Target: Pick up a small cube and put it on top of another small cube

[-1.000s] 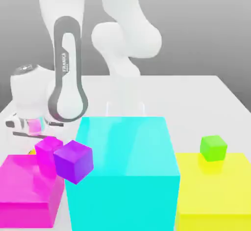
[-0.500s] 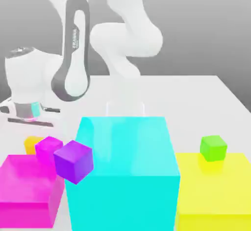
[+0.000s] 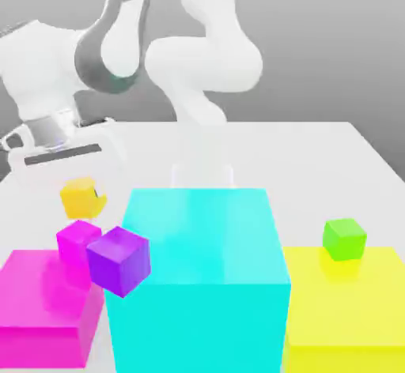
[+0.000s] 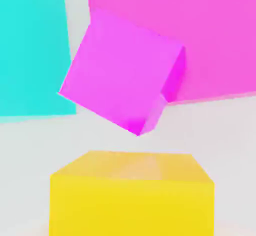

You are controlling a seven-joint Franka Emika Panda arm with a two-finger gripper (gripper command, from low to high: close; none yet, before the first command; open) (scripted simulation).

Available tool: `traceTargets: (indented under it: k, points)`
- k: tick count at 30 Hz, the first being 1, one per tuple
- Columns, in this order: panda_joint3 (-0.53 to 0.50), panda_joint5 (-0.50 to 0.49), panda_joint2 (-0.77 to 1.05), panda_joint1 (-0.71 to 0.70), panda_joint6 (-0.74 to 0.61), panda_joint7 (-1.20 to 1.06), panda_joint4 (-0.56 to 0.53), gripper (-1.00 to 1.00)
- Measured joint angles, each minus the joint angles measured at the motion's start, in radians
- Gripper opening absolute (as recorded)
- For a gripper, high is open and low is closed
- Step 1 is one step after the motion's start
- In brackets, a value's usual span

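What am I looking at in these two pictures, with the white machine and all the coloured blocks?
It is a computer simulation of a white robot arm standing on a pale table. One picture is taken from a camera off the arm, looking across the table; the other from a camera on the arm's hand, looking down past what it carries.

The arm ends in a two-finger gripper, which is shut on a small yellow-orange cube and holds it above the table.

On the table are three big blocks: magenta, cyan and yellow. A small bright green cube sits on the yellow one. A small magenta cube and a small purple cube sit near the magenta block.
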Motion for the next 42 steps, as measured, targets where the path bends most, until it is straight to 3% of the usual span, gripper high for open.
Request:
traceTargets:
  k: [9, 25, 32, 38, 42]
  points:
    - [0.178, 0.019, -0.19, 0.129, -0.233, 0.052, 0.018, -1.0]
    - [0.544, 0.03, -0.11, 0.502, -0.177, -0.005, 0.077, -1.0]
    - [0.588, 0.007, -0.011, 0.557, -0.058, -0.113, 0.096, -1.0]
    - [0.723, 0.012, 0.059, 0.668, 0.071, -0.08, 0.106, -1.0]
    - [0.761, -0.014, 0.18, 0.673, 0.227, -0.05, 0.08, -1.0]
